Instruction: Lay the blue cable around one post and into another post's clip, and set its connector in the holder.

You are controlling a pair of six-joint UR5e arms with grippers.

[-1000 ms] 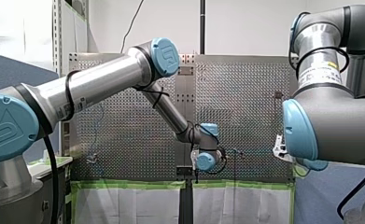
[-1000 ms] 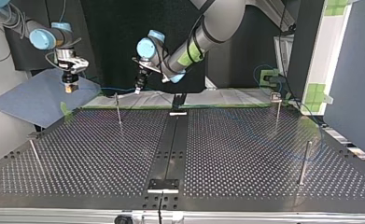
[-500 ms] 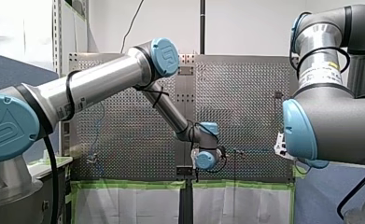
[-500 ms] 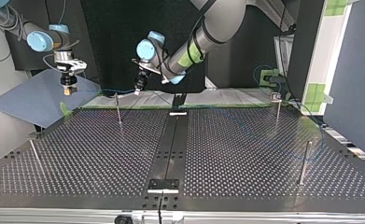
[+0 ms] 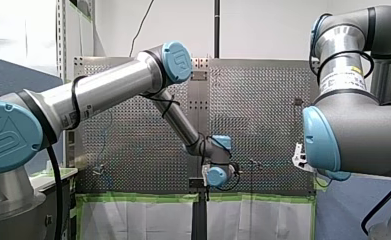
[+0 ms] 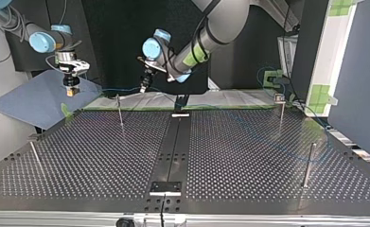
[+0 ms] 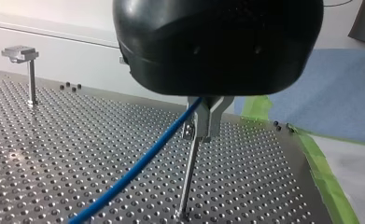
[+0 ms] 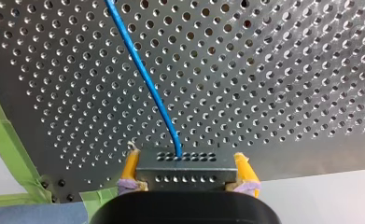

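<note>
Top view, left to right: my right gripper (image 6: 72,91) sits about where it was a second ago; my left gripper (image 6: 144,88) has slid slightly right. Right's yellow pads (image 8: 131,164) pinch the dark perforated connector (image 8: 185,169), blue cable (image 8: 143,74) running ahead over the holed metal table (image 8: 273,70). Left's metal fingers (image 7: 210,116) are pressed onto the cable beside a thin post (image 7: 188,177) top

Blue cable (image 8: 143,74); yellow pads (image 8: 130,165); perforated table (image 8: 273,70), seemingly silver.

wall (image 5: 263,30): white, far, front view | table (image 6: 102,156): perforated metal | tape (image 5: 143,198): green, near edge | cloth (image 6: 36,101): blue, top view's left | backdrop (image 6: 111,42): dark
</note>
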